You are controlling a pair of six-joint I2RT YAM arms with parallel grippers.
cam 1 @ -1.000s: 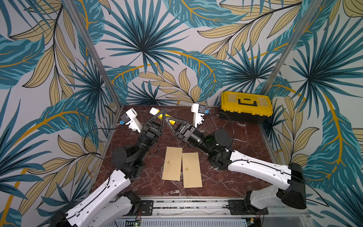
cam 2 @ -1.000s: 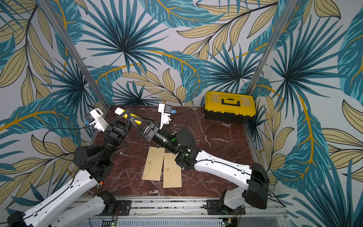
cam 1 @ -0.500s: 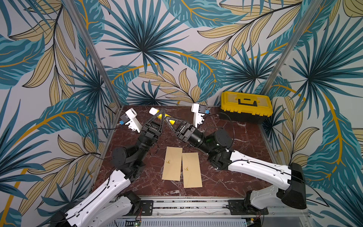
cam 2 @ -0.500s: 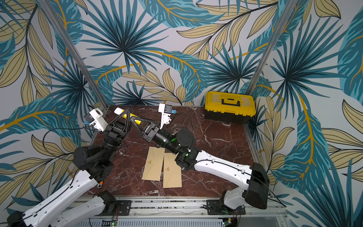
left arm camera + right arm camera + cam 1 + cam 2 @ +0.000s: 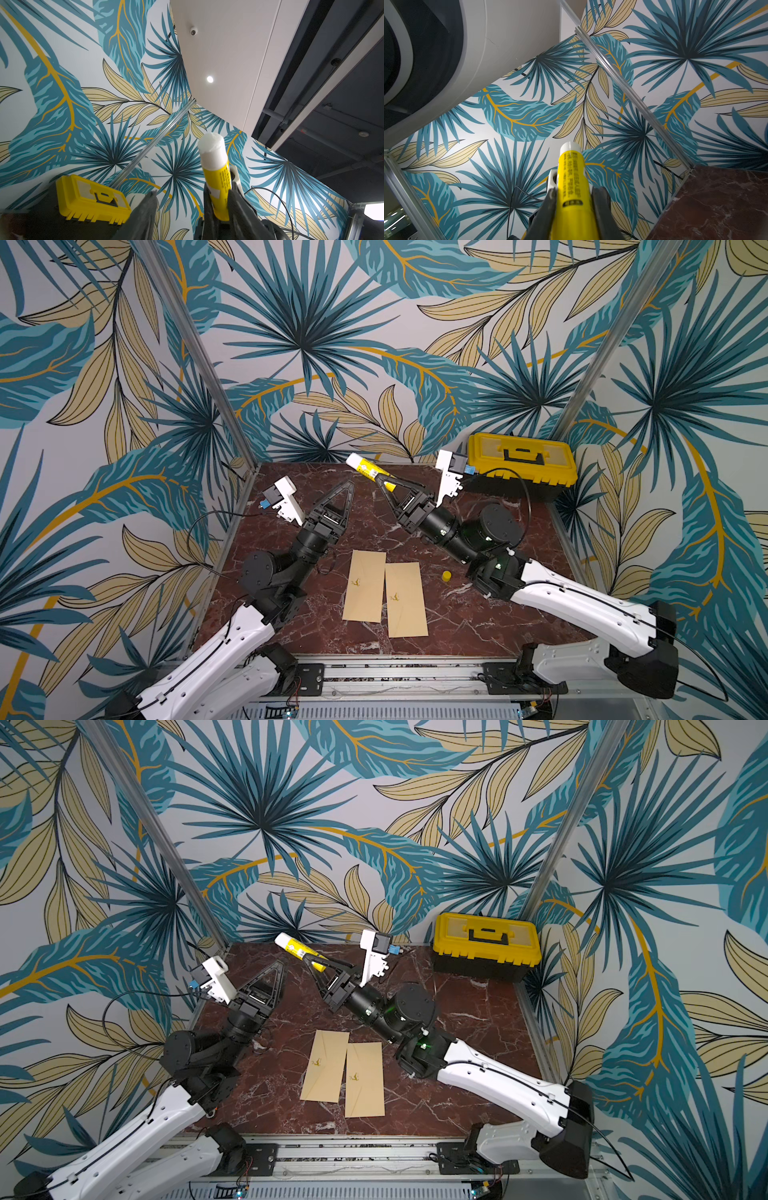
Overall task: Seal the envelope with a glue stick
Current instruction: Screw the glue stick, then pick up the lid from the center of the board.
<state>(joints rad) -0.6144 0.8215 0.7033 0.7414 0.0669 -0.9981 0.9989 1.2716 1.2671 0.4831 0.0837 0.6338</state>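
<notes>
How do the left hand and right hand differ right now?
The left hand holds nothing; the right hand is shut on the glue stick. The left hand's jaws stand apart in the left wrist view; the right hand's press both sides of the stick's yellow body. Shared: both are raised off the table, tips tilted upward.

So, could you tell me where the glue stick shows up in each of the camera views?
Both top views: the glue stick at centre, near the back wall, white tip toward the wall.
Left wrist: close up, white tip showing, the yellow toolbox also in shot.
Right wrist: close up, label facing the camera.
Landmark: the right gripper clamped on it.
</notes>
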